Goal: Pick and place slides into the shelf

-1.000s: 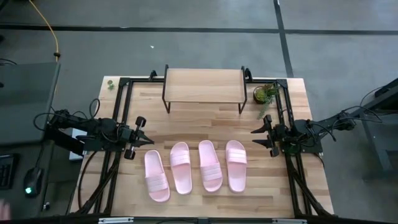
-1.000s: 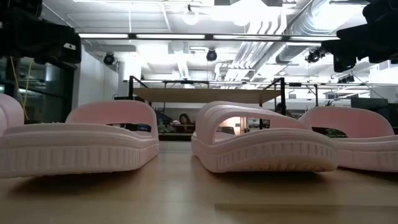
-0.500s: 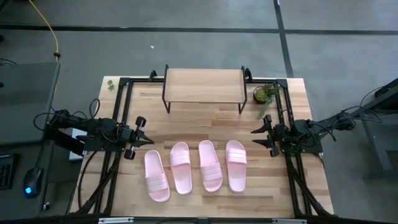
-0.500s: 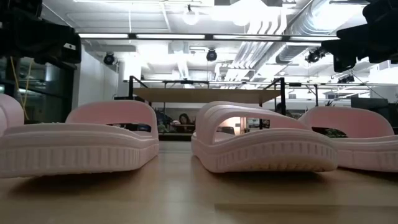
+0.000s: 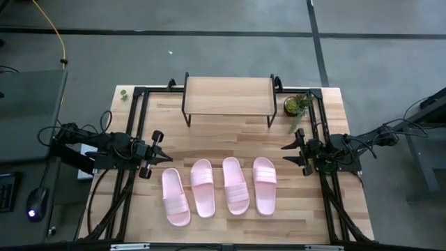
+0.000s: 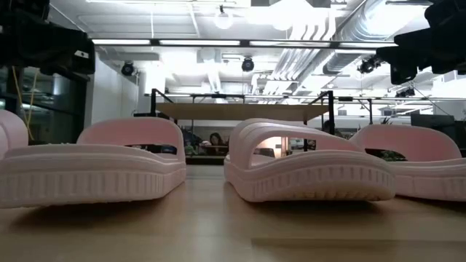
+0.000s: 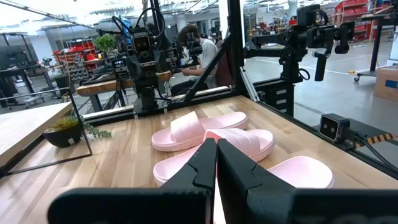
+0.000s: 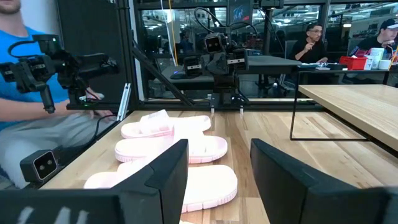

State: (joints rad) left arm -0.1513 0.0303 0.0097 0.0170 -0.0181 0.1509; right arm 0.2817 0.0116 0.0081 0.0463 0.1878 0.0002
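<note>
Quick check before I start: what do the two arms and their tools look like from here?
Both arms are dark, near-black, jointed links with loose black cables trailing off the table's sides. The left tool ends in two slim, pointed black fingers. The right tool has two slim, pointed black fingers. No markings are legible.

Four pale pink slides (image 5: pixel 220 189) are counted in one row at six o'clock on the table (image 5: pixel 327 209), one shelf (image 5: pixel 228 95) at twelve o'clock, and one small potted plant (image 5: pixel 297 105) just beside it at one o'clock; two grippers are tallied, the left gripper (image 5: pixel 164 155) at nine o'clock, the right gripper (image 5: pixel 286 152) at three o'clock; two people are seen beyond the table in the right wrist view
</note>
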